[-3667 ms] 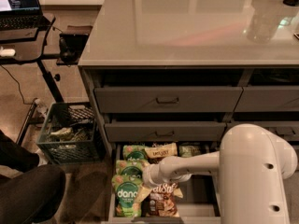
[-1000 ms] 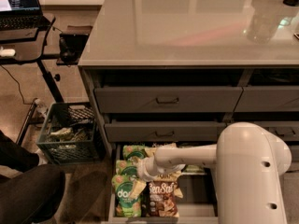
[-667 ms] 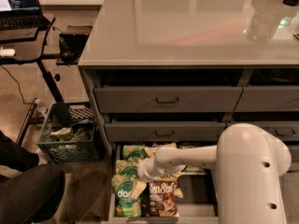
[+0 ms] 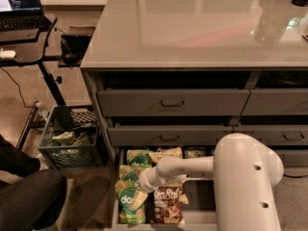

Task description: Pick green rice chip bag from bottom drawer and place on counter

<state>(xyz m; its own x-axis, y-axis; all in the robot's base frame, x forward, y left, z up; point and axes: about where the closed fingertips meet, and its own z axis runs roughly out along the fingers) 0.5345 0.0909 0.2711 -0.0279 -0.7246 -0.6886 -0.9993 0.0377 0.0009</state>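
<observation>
Camera view looks down on the open bottom drawer (image 4: 204, 198), which sits below the glossy grey worktop (image 4: 192, 28); a green rice chip bag (image 4: 128, 203) lies at the drawer's front left corner, with others like it behind along the drawer's left side; the gripper (image 4: 140, 186) hangs low over these, within the drawer's left half; whether it is apart or together cannot be told; a brown Sea Salt bag (image 4: 167, 203) lies at the drawer's front middle.

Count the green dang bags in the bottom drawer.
3, along the bottom drawer's left side: back bag, middle bag, front bag. The gripper sits beside the middle one; the arm may hide more.
</observation>
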